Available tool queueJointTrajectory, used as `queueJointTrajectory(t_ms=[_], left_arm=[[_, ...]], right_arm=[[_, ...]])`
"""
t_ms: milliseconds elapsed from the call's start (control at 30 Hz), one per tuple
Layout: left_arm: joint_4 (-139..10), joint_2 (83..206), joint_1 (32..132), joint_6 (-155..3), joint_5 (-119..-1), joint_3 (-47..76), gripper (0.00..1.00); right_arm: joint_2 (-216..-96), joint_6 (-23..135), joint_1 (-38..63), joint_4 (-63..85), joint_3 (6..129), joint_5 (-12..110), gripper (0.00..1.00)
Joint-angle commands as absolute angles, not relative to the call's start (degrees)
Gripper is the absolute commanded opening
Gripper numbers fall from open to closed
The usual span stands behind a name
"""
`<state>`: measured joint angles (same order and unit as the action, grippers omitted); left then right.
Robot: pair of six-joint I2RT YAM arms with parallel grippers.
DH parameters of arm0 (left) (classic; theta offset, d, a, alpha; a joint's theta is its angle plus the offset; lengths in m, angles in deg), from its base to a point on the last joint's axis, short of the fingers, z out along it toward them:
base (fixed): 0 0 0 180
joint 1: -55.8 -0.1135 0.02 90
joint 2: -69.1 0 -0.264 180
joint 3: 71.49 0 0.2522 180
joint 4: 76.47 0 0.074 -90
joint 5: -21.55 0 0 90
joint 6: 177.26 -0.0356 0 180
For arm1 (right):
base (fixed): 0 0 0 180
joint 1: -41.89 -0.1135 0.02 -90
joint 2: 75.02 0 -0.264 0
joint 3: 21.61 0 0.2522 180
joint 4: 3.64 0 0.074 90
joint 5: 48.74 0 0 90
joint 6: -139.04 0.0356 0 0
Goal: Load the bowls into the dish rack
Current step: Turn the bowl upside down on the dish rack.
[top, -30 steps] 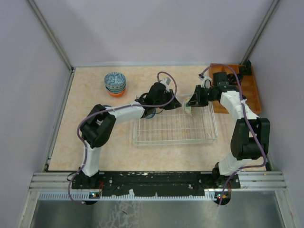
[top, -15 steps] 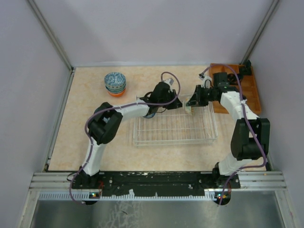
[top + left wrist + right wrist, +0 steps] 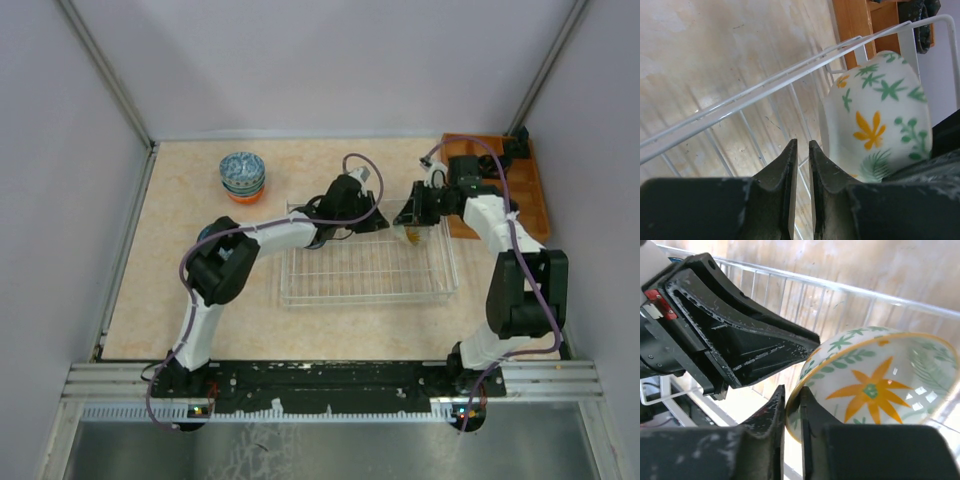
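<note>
The right gripper [image 3: 792, 407] straddles the rim of the white ceramic bowl with green and orange leaves [image 3: 875, 385]. The bowl is tipped on edge at the far right corner of the pale wire-grid dish rack [image 3: 350, 275], probably so it stands upright. I cannot tell whether the fingers pinch it or not. The left gripper [image 3: 800, 146], nearly closed on nothing, waits just beside the bowl inside the rack, perhaps to steady it. Only the top view shows the stack of blue-patterned bowls [image 3: 242, 175] on the desk [image 3: 250, 325], well left of the rack.

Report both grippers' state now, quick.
Left gripper: nearly shut, empty.
Right gripper: closed on the rim of the leaf-patterned bowl.
</note>
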<state>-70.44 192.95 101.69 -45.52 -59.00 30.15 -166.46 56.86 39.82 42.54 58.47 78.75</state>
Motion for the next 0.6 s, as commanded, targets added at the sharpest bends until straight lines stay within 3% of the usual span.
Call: queueJointTrajectory(t_ms=[0,33,567], left_arm=[[-70.9,190.7,102.2,-46.0,-60.0,30.4,0.2],[-71.0,190.6,102.2,-46.0,-60.2,30.1,0.2],[-73.2,187.2,102.1,-45.7,-60.9,27.0,0.2]], right_arm=[[-164.7,57.5,40.1,41.5,58.0,78.5,0.04],[-164.9,57.4,40.0,41.6,58.0,78.5,0.0],[-160.0,61.8,38.9,36.4,53.7,83.1,0.0]])
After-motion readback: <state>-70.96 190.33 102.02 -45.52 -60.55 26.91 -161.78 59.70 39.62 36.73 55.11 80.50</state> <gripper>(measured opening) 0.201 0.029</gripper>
